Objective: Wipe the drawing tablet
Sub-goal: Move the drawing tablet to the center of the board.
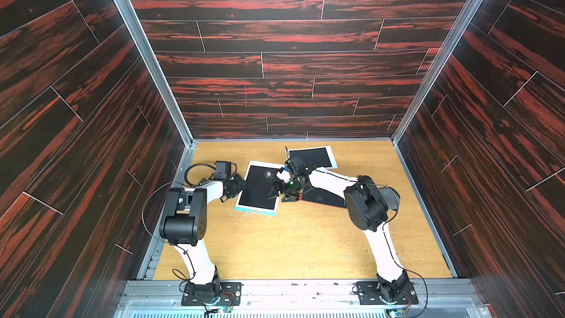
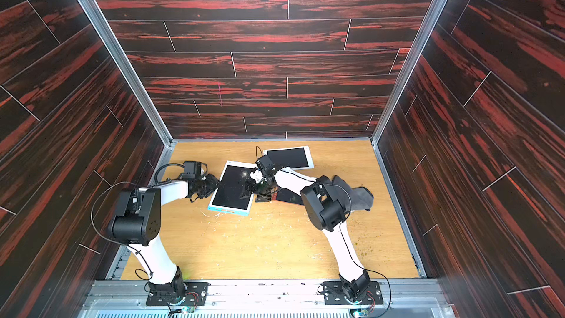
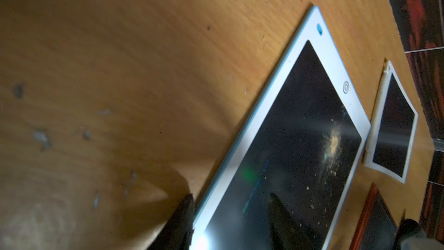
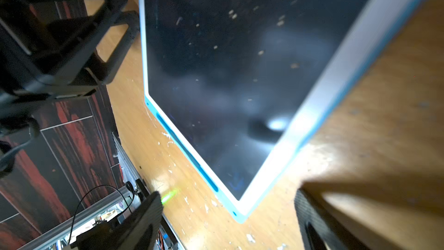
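left pincer (image 3: 230,198) straddles drawing tablet (image 3: 288,140) edge, unclear from above.

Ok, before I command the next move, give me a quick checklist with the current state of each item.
1. Blue-framed tablet screen clean: not ok, crumbs are scattered on it.
2. Right gripper carrying a wiper: not ok, it is open and empty by the tablet.
3. Grey cloth located: ok, it lies on the table, apart from both grippers.
4. Left gripper steadying the tablet: cannot tell; jaws apart, straddling its edge.
5. Red-framed tablet clear of the wiping path: cannot tell, it is partly hidden.
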`<state>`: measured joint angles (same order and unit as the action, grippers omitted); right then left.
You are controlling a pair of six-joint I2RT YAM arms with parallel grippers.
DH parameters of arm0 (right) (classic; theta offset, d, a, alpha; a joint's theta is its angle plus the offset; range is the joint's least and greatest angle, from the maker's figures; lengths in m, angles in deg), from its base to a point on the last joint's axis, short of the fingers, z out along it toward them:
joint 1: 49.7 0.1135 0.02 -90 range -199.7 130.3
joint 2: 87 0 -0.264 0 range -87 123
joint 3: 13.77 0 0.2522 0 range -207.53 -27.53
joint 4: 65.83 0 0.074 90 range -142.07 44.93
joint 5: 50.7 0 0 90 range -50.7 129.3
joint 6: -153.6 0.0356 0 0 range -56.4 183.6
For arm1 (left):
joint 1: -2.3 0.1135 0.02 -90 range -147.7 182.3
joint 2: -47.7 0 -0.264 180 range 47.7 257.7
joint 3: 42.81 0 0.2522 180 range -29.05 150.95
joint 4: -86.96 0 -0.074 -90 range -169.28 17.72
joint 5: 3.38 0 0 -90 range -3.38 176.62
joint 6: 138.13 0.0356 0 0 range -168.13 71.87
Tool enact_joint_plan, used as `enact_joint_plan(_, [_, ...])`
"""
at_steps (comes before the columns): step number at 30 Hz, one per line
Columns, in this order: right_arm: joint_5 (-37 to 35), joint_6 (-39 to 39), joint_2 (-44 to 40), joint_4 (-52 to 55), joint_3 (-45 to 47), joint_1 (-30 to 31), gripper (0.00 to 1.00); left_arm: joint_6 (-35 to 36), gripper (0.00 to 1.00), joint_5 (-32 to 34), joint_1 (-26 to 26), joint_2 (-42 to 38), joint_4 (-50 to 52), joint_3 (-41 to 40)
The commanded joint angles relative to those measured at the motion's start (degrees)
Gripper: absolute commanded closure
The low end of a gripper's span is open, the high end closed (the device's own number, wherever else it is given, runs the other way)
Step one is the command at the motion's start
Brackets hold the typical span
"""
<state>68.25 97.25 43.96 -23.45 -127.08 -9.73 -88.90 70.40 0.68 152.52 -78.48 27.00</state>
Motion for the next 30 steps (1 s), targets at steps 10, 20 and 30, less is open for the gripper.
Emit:
enact_joint_plan(10, [-0.98, 1.34, -4.74, -1.18, 11.39, 3.33, 0.13, -0.13, 0.49, -3.84, -6.20, -3.25, 2.20, -12.94])
enact_joint_plan(20, [-3.03, 5.39, -18.15, -9.78, 32.08, 6.49, 0.13, -5.17, 0.49, -2.81, -13.82, -13.52, -2.88, -24.31])
enact_joint_plan(30, [-6.92, 9.97, -27.36, -15.33, 46.09, 11.58, 0.13, -14.49, 0.49, 5.08, -27.61, -27.07, -7.06, -36.02])
